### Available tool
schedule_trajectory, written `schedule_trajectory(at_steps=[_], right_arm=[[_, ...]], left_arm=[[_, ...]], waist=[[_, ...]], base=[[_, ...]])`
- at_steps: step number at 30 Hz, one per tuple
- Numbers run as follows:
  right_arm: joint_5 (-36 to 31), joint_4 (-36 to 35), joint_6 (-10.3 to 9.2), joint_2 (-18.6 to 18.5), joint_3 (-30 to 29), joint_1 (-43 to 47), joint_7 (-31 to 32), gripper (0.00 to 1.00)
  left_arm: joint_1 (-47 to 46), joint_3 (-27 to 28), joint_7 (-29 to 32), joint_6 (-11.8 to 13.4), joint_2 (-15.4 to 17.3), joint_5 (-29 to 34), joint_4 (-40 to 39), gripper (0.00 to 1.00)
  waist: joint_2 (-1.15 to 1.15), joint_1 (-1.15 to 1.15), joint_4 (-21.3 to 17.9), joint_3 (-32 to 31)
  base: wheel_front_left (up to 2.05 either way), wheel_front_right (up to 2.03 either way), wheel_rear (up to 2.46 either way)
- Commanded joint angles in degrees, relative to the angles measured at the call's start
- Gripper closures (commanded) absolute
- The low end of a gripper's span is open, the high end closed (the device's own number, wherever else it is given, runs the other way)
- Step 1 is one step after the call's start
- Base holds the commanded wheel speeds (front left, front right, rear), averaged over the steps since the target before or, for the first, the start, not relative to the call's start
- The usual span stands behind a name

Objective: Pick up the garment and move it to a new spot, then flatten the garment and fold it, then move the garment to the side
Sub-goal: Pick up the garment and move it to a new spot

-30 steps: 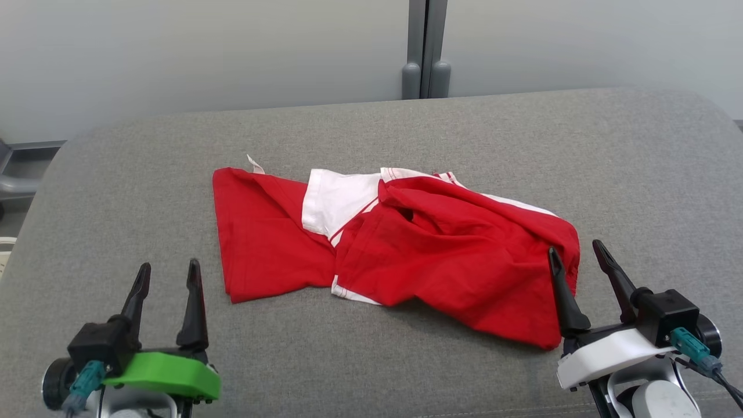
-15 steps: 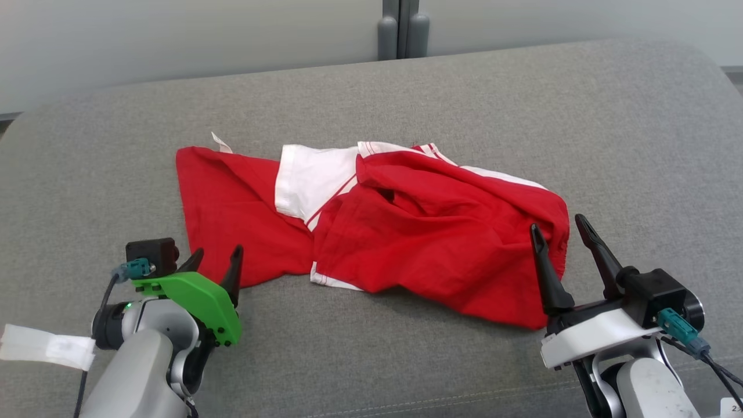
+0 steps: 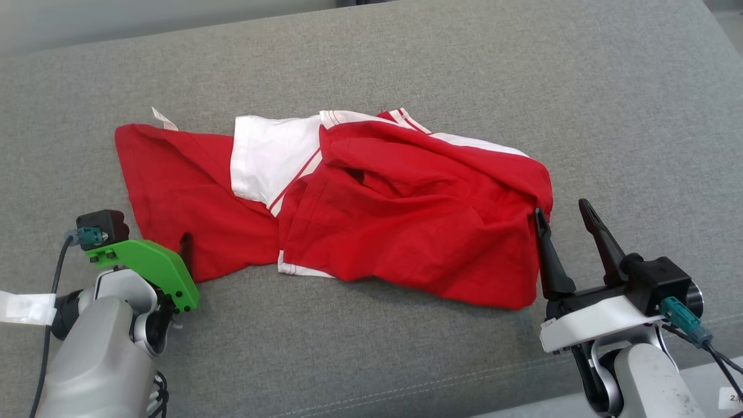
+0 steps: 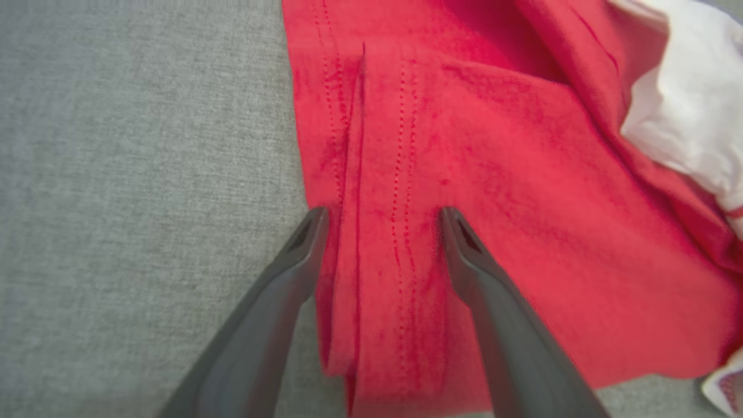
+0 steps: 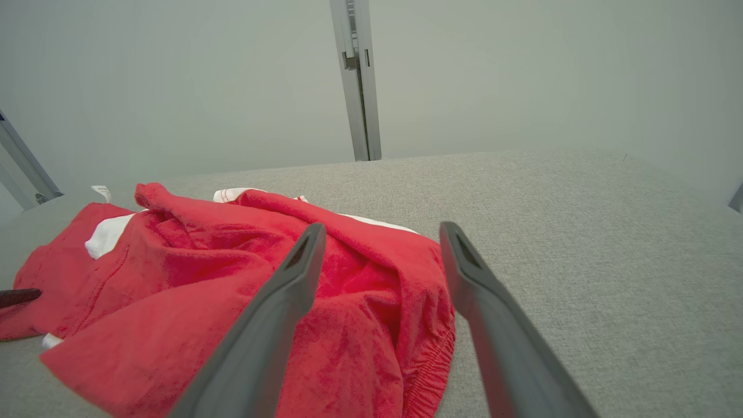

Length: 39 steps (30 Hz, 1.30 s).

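A crumpled red garment [image 3: 371, 220] with white panels [image 3: 264, 154] lies across the middle of the grey cushion [image 3: 627, 116]. My left gripper [image 3: 184, 248], under its green mount, points down at the garment's near left corner. In the left wrist view the left gripper [image 4: 383, 212] is open and its two fingers straddle the stitched red hem [image 4: 371, 145]. My right gripper [image 3: 561, 210] stands open at the garment's right edge, its left finger against the red cloth. In the right wrist view the right gripper [image 5: 383, 226] has the garment [image 5: 220, 278] to its left and bare cushion to its right.
The cushion's stitched front edge [image 3: 464, 383] runs along the bottom right. Behind the cushion stands a pale wall with a grey upright post [image 5: 357, 81]. A dark fingertip of the left gripper [image 5: 17, 297] shows at the garment's left end.
The head camera has tilted down, so the whole picture shifted. My left gripper has moved forward and tipped down over the garment's left corner. The right gripper stays at the right edge.
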Motion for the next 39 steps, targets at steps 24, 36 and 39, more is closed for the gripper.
schedule_trajectory(at_steps=[24,36,39], right_arm=[[-0.11,0.35,-0.02,-0.01,-2.8,-0.17,-0.99,0.0],[0.74,0.01,-0.02,-0.03,-3.2,-0.22,-0.99,0.0],[0.93,-0.09,-0.02,-0.02,-3.0,-0.19,-0.99,0.0]], left_arm=[[-15.31,-4.11,-7.29,4.65,9.33,12.23,-30.86,1.0],[-27.61,-5.47,3.25,4.5,16.14,18.17,-44.46,1.0],[-30.18,-4.0,5.69,4.38,18.95,18.48,-42.0,1.0]], waist=[[-0.01,0.0,4.4,-1.81],[-0.01,0.0,4.16,-1.89],[-0.01,0.0,4.06,-1.66]], base=[[0.0,0.0,0.0],[0.0,0.0,0.0],[0.0,0.0,0.0]])
